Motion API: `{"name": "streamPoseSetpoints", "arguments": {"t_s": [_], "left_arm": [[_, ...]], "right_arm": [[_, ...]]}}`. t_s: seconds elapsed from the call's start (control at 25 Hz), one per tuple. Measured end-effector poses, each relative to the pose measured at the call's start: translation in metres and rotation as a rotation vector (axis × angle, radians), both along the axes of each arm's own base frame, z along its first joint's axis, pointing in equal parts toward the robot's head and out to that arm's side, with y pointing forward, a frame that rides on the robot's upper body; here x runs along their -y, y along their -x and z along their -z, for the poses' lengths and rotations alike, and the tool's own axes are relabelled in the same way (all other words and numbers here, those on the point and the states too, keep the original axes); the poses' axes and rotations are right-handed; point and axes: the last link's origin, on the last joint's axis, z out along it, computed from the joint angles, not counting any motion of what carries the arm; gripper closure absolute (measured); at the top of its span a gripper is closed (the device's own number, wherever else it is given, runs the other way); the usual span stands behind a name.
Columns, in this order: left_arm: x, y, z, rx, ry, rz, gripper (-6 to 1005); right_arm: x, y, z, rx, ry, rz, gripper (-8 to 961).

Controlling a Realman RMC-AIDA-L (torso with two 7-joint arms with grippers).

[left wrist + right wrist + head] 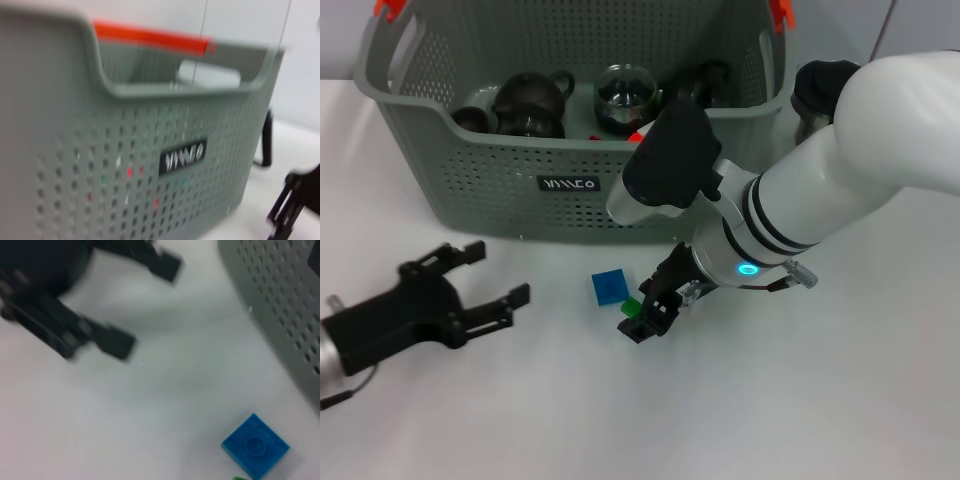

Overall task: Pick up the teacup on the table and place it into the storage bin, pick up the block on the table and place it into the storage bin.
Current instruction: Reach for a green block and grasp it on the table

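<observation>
Table [840,400]: white, fills the frame.
Storage bin [500,190]: top centre, holding dark teapots.
Blue block [609,287]: centre, on the table.
Right gripper [650,312]: centre, at green block [631,307].
Left gripper [490,278]: lower left, fingers apart, empty.

storage bin [510,190] behind block [609,287], left gripper [490,278] left of block, right gripper [645,315] beside it

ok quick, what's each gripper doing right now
Left gripper: open, empty, moving low over the table left of the blue block.
Right gripper: down at the green block; grip cannot be told.
</observation>
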Motion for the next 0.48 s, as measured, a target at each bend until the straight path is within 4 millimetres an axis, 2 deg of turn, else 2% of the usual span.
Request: {"name": "streamPoseSetpoints", "arguments": {"t_s": [0.24, 0.32, 0.48], "left_arm": [[0.038, 0.002, -0.043, 0.073, -0.035, 0.167, 109], [0.041, 0.003, -0.047, 0.088, -0.066, 0.168, 109], [0.039, 0.001, -0.042, 0.088, -0.074, 0.163, 109]], "right_arm": [[-0.001, 0.001, 0.0, -0.002, -0.003, -0.005, 348], [-0.001, 0.001, 0.0, -0.001, -0.005, -0.008, 348], [-0.003, 0.001, 0.001, -0.003, -0.014, -0.014, 348]]}}
